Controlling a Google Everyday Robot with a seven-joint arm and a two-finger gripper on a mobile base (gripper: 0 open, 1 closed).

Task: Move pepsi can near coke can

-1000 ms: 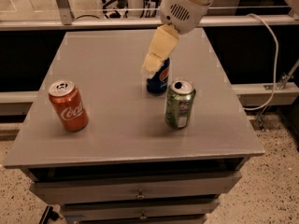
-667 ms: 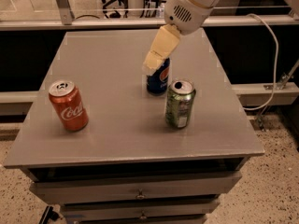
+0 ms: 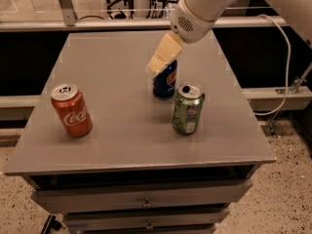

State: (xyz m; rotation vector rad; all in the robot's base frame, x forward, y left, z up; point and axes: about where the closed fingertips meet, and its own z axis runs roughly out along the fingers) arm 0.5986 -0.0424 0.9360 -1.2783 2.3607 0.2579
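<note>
Gripper (image 3: 158,66) sits right at the top of the pepsi can (image 3: 166,82), coming down at a slant from the far-right side and hiding the can's rim. Can't tell from this angle whether it is clamped on the can or just parked around it. Change over the last second: the gripper has come down a little and turned slightly. The wrist has drifted a touch, and the pepsi can is in the same spot, upright, mid-bench and slightly toward the far edge. The green can (image 3: 187,108) is just beside it on the front-right side, apart from it. The coke can (image 3: 72,111) stands upright near the left edge, toward the front-left corner, well apart from the pepsi. My read: at the grasp step, transport not yet begun. The path across the bench top (image 3: 112,67) to the coke runs left and forward, away from the green can, so the main risk is tipping the pepsi on the lift.
</note>
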